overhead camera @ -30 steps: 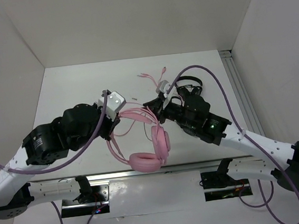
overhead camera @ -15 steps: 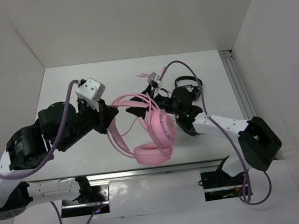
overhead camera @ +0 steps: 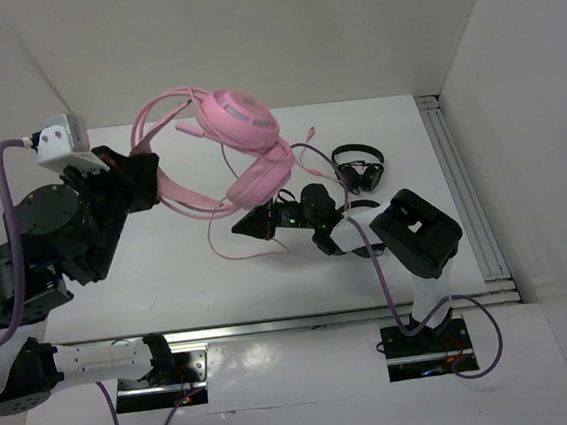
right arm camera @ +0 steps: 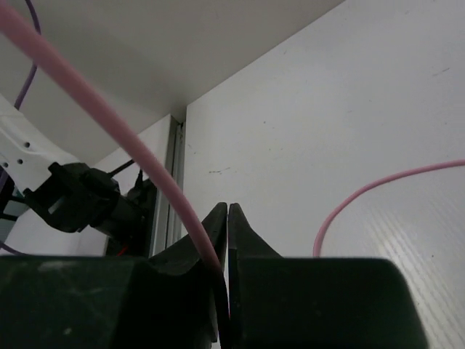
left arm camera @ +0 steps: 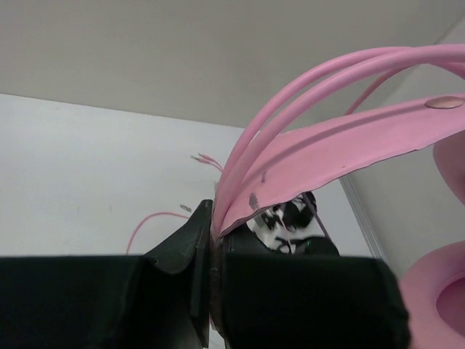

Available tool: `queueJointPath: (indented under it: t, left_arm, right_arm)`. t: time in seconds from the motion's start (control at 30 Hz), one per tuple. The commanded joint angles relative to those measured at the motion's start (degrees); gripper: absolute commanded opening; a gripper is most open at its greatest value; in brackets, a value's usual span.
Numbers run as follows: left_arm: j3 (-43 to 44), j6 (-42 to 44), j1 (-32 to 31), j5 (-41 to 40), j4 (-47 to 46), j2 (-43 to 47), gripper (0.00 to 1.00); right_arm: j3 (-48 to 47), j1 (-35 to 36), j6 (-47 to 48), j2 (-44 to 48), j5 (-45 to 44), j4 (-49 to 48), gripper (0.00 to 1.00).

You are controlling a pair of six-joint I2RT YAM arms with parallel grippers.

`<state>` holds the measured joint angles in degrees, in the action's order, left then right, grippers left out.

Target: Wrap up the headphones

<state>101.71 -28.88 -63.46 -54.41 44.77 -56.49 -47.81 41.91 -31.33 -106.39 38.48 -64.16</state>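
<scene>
Headphones (overhead camera: 240, 126) hang raised over the far left of the counter (overhead camera: 169, 274), headband (left arm camera: 327, 145) pinched by the left gripper (overhead camera: 155, 180). The right gripper (overhead camera: 249, 224), pressed shut, seemingly nips the cable (right arm camera: 138, 157). Winding looks underway; next, carry the cable round the headband.

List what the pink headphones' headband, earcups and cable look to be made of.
Headband: a smooth matt plastic or rubbery strip, it seems; it bends in an even arc and carries a rivet-like stud.
Earcups: probably hard plastic shells with a slight sheen; the padding material cannot be told.
Cable: a thin, flexible rubber or vinyl-like sheath, matt, hanging in loose curves.
</scene>
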Motion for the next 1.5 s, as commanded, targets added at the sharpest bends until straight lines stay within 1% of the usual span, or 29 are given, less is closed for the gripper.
queueJointPath:
  t: [0.0, 0.03, 0.07, 0.13, 0.17, 0.2, 0.23, 0.27, 0.3, 0.37, 0.4, 0.43, 0.53, 0.6, 0.7, 0.73, 0.77, 0.83, 0.9, 0.97, 1.03, 1.07, 1.13, 1.17, 1.2, 1.23, 1.33, 1.37, 1.47]
  left_arm:
    - [6.1, -2.4, -0.1, -12.5, -9.0, -5.1, 0.00]
    - [7.4, -1.8, 0.6, -14.0, -9.0, -6.6, 0.00]
    - [10.1, -0.6, 1.4, -15.4, -9.0, -9.4, 0.00]
    - [13.8, 2.3, 5.4, -15.4, -9.0, -12.3, 0.00]
    - [15.0, 3.2, 6.8, -14.5, -9.0, -15.3, 0.00]
    - [16.1, 3.7, 10.9, -13.0, -7.4, -16.8, 0.00]
    - [17.4, 3.2, 13.2, -11.1, -5.4, -18.3, 0.00]
    - [20.5, 2.1, 15.1, -9.2, -2.9, -20.1, 0.00]
    - [21.7, 1.5, 18.4, -6.6, -0.9, -23.5, 0.00]
    - [22.6, -0.7, 22.6, -2.5, 2.2, -26.1, 0.00]
    - [22.0, -1.5, 24.9, 2.7, 3.3, -27.0, 0.00]
    - [22.0, -3.4, 29.7, 5.3, 3.8, -28.5, 0.00]
    - [20.6, -5.9, 35.6, 11.7, 4.4, -30.8, 0.00]
    - [20.6, -7.5, 37.5, 14.9, 5.3, -32.2, 0.00]
    - [19.5, -7.5, 37.5, 12.5, 6.5, -34.6, 0.00]
    - [18.7, -7.5, 37.5, 10.1, 8.4, -35.3, 0.00]
    - [18.2, -9.9, 38.4, 9.5, 9.9, -36.7, 0.00]
    - [16.8, -11.5, 39.6, 9.5, 11.6, -37.3, 0.00]
    - [14.5, -10.2, 39.6, 7.9, 11.7, -38.1, 0.00]
    - [11.9, -8.0, 39.1, 6.1, 11.7, -40.1, 0.00]
    - [11.3, -7.1, 38.5, 4.9, 14.8, -42.4, 0.00]
    - [10.4, -6.1, 37.3, 4.4, 15.7, -44.6, 0.00]
    - [7.3, -7.2, 36.0, 3.7, 19.2, -45.4, 0.00]
    - [5.1, -5.8, 35.3, 5.4, 19.2, -45.4, 0.00]
    - [2.6, -2.6, 34.3, 6.7, 18.0, -44.1, 0.00]
    - [-3.1, -0.3, 33.8, 10.8, 14.3, -42.8, 0.00]
    - [-13.4, 4.4, 33.2, 15.9, 10.2, -37.1, 0.00]
    - [-15.3, 5.1, 33.2, 16.6, 9.4, -36.1, 0.00]
    - [-20.0, 7.3, 33.8, 19.6, 8.2, -34.1, 0.00]
  right_arm:
    - [1.9, 1.5, -2.0, -0.7, 1.9, -10.1, 0.09]
    - [2.5, 2.6, -2.0, -0.7, 1.9, -10.1, 0.02]
    - [4.5, 3.1, -2.0, 0.3, 1.2, -10.7, 0.00]
    - [6.8, 5.1, -0.6, 4.1, -0.2, -10.7, 0.00]
    - [9.0, 5.9, 0.4, 6.1, -1.9, -7.5, 0.00]
    - [10.0, 7.7, 3.4, 8.4, -3.4, -4.9, 0.00]
    - [11.0, 8.8, 5.2, 10.9, -5.2, -1.7, 0.00]
    - [11.9, 10.0, 7.1, 16.9, -7.6, 1.6, 0.00]
    - [13.8, 11.3, 9.1, 20.0, -12.8, 7.8, 0.00]
    - [14.6, 14.8, 13.6, 28.1, -16.8, 13.2, 0.00]
    - [14.6, 15.7, 14.6, 30.1, -18.9, 19.4, 0.00]
    - [14.6, 16.4, 16.4, 31.8, -19.0, 22.2, 0.00]
    - [12.3, 17.9, 18.8, 36.1, -19.8, 30.8, 0.00]
    - [10.8, 17.9, 19.7, 37.4, -17.5, 34.4, 0.00]
    - [6.2, 17.9, 22.4, 37.4, -15.8, 41.9, 0.00]
    - [3.0, 17.9, 23.8, 37.4, -14.0, 46.1, 0.00]
    - [0.2, 18.6, 24.6, 37.4, -12.0, 49.2, 0.00]
    - [-1.0, 18.6, 25.7, 38.0, -11.0, 51.8, 0.00]
    - [-5.3, 18.6, 28.2, 38.0, -11.0, 55.4, 0.00]
    - [-10.7, 18.6, 31.8, 38.0, -11.5, 62.4, 0.00]
    - [-14.7, 18.6, 34.6, 37.4, -13.6, 67.5, 0.00]
    - [-18.9, 18.6, 37.6, 37.4, -16.0, 72.5, 0.00]
    - [-23.2, 17.5, 40.9, 35.0, -19.0, 77.9, 0.00]
    - [-26.5, 16.9, 42.6, 34.2, -22.3, 82.7, 0.00]
    - [-27.5, 15.8, 45.5, 33.6, -24.0, 84.5, 0.00]
    - [-28.0, 15.1, 46.8, 33.1, -27.8, 86.0, 0.00]
    - [-27.4, 16.2, 50.4, 34.3, -38.1, 87.7, 0.00]
    - [-26.8, 16.2, 50.4, 34.3, -42.8, 88.5, 0.00]
    - [-29.1, 15.3, 51.9, 35.4, -47.3, 91.0, 0.00]
